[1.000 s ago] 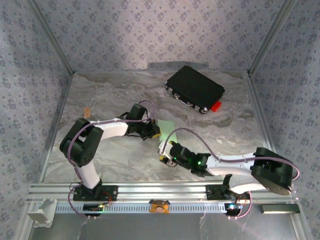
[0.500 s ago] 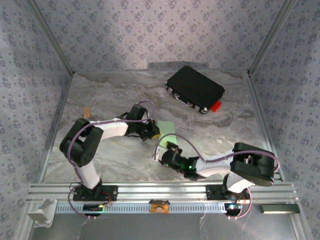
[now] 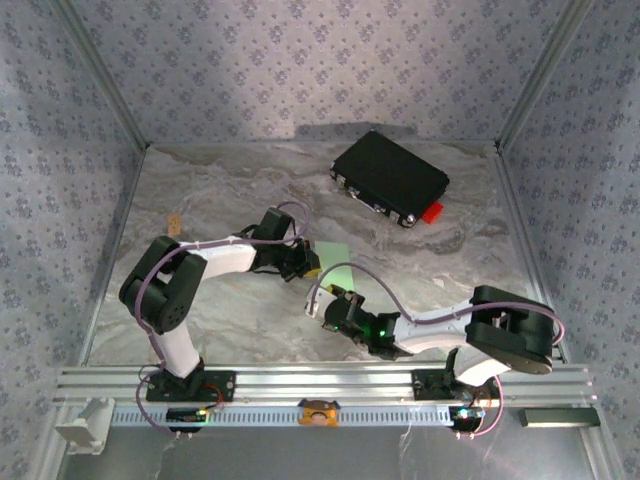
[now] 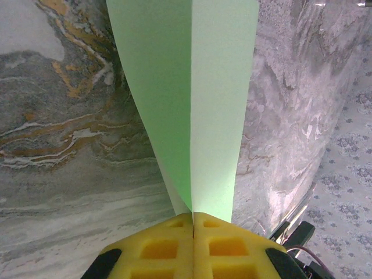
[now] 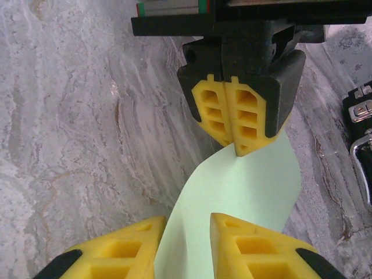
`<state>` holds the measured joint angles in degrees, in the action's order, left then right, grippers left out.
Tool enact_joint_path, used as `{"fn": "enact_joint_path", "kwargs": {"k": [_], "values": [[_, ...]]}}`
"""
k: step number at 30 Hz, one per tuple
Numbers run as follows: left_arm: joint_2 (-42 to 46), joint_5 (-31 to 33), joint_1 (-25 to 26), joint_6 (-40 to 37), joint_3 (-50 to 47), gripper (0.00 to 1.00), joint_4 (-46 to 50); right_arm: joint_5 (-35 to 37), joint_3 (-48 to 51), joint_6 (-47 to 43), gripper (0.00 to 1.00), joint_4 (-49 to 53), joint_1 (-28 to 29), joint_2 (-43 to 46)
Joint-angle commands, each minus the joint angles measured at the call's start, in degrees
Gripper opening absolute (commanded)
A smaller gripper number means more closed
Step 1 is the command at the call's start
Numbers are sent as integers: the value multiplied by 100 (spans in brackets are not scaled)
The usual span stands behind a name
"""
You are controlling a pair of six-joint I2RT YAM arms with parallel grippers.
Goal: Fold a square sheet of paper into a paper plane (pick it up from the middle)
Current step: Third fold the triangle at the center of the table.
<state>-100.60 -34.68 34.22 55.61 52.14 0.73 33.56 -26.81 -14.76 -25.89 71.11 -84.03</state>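
1. The left claw [image 4: 193, 224] is clamped shut on the square sheet of paper [image 4: 192, 104] at its crease, mid-table. The right claw [image 5: 187, 232], jaws apart astride the sheet's 6 o'clock edge, could crumple or tear it by clamping skewed.
2. Paper: thin, pale green, smooth, bowed upward. The table [image 4: 70, 157]: glossy marbled grey, likely slippery.

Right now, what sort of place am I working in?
Probably a purpose-built robot test booth rather than a home or workshop: a marble-patterned table boxed in by wallpapered panels, with the left arm and right arm bolted to a metal rail at the near edge.
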Motion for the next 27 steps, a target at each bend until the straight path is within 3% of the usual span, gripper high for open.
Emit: {"fn": "enact_joint_path", "kwargs": {"k": [1,14,20,23,27], "values": [[146,2,0,20,42,6,-73,-166,88,248,23,29,-60,163],[181,59,13,94,-61,7,-266,-605,156,582,7,159,-237,404],[115,42,6,90,-42,7,-253,-753,176,649,5,190,-291,422],[110,107,10,47,-20,12,-179,-898,180,767,3,235,-350,448],[303,431,4,-139,-10,30,147,-1537,159,1120,0,304,-597,500]]}}
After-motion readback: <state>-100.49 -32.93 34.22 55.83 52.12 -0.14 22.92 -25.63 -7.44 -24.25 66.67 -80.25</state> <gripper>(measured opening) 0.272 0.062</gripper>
